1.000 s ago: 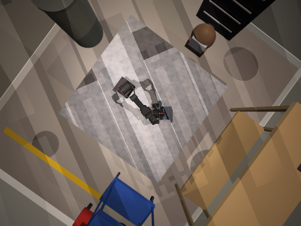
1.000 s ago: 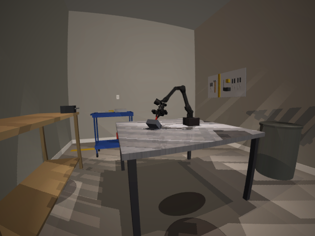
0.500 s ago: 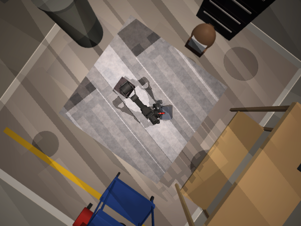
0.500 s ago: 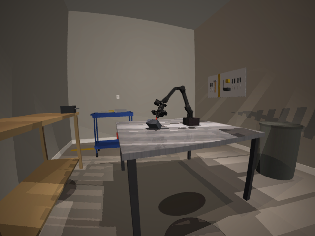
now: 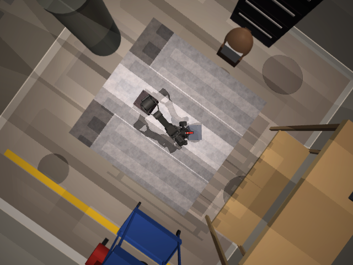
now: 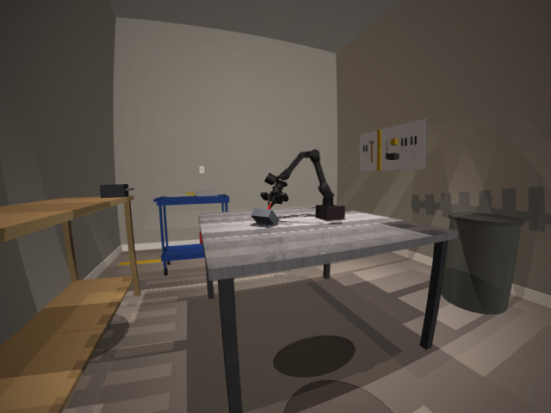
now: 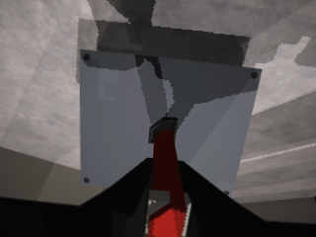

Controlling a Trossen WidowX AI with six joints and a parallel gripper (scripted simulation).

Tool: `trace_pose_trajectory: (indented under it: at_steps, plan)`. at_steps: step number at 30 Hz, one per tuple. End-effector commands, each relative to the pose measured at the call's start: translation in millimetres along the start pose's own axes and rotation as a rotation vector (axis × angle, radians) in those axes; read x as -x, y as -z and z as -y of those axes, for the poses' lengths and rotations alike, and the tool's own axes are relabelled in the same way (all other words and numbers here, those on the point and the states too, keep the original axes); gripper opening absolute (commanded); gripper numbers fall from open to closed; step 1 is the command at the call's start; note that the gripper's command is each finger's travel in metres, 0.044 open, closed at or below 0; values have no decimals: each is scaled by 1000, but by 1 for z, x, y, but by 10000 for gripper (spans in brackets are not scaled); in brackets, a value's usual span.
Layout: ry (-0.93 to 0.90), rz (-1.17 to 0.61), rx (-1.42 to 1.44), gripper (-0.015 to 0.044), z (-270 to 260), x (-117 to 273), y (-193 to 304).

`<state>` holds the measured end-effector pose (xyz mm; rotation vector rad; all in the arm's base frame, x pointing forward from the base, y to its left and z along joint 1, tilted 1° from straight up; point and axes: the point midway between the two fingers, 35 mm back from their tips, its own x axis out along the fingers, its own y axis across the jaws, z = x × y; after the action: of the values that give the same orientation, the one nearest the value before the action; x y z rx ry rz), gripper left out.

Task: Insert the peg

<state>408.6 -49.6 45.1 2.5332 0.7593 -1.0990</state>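
The red peg [image 5: 190, 132] [image 6: 269, 206] [image 7: 165, 148] is held in my gripper [image 5: 186, 132] [image 6: 271, 202] [image 7: 164, 167], which is shut on it. Its free end points at the blue-grey sloped panel [image 5: 197, 132] [image 6: 263, 217] [image 7: 114, 143]. In the wrist view the dark, angular hole [image 7: 161, 126] shows near the middle of the panel's face. The peg's tip overlaps the lower part of the hole there. Whether the tip is just above the hole or slightly inside it, I cannot tell. The fingers are clear of the panel's face.
The panel stands on the grey striped table [image 5: 182, 182] [image 6: 311, 249], out in front of the arm's base [image 5: 139, 99] [image 6: 330, 212]. Dark screw heads mark the panel's corners. A blue cart [image 5: 150, 233] [image 6: 191, 200] and a wooden shelf [image 5: 284, 171] [image 6: 66, 208] stand beyond the table.
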Motion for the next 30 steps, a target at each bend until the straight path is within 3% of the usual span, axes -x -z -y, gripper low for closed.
trace_pose_trajectory:
  at_steps: [1,30]
  plan:
    - [1,0,1,0,0,-2,-1]
    - [1,0,1,0,-1,-15,-2]
